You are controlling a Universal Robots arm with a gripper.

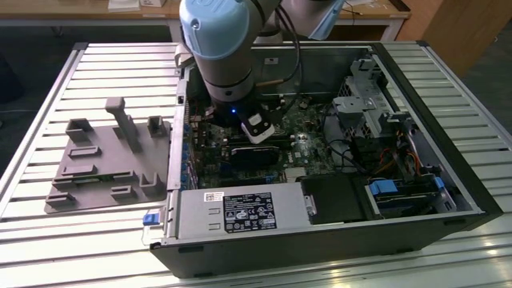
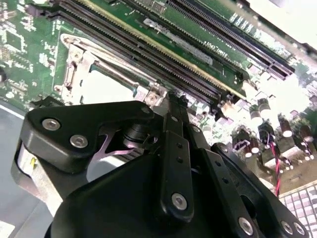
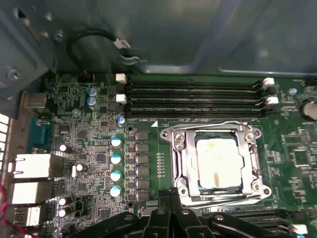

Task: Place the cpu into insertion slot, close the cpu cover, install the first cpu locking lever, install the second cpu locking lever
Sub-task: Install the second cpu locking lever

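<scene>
The cpu sits in the insertion slot with the cpu cover lowered around it, just ahead of the fingers, which are clenched together on nothing, close above the motherboard.

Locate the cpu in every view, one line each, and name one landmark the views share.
Exterior view: hidden behind the arm, inside the open computer case; I cannot pick it out.
First wrist view: the cpu lies in the insertion slot, framed by the cpu cover, just beyond the gripper.
Second wrist view: its pale top shows past the gripper.
Shared landmark: the long black memory slots beside the socket.
</scene>
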